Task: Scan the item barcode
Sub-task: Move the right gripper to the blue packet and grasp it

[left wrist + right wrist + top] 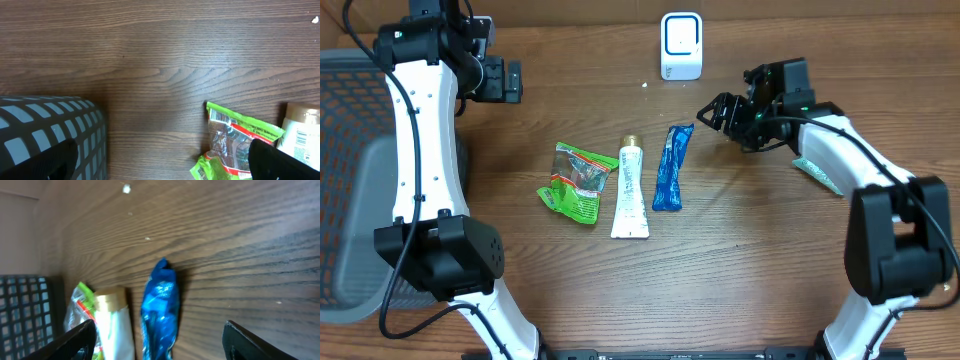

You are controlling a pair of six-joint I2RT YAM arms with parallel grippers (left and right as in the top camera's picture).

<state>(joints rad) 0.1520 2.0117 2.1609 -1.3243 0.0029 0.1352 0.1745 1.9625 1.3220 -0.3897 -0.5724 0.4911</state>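
Observation:
Three items lie side by side mid-table: a green snack packet, a white tube with a gold cap, and a blue packet. The white scanner stands at the far edge. My right gripper hovers open and empty just right of the blue packet's far end. In the right wrist view the blue packet and the tube lie beyond the right gripper. My left gripper is open at the far left. Its wrist view shows the green packet by the left gripper.
A grey mesh basket stands at the table's left edge, and its corner shows in the left wrist view. A flat teal item lies under my right arm. A small white speck lies near the scanner.

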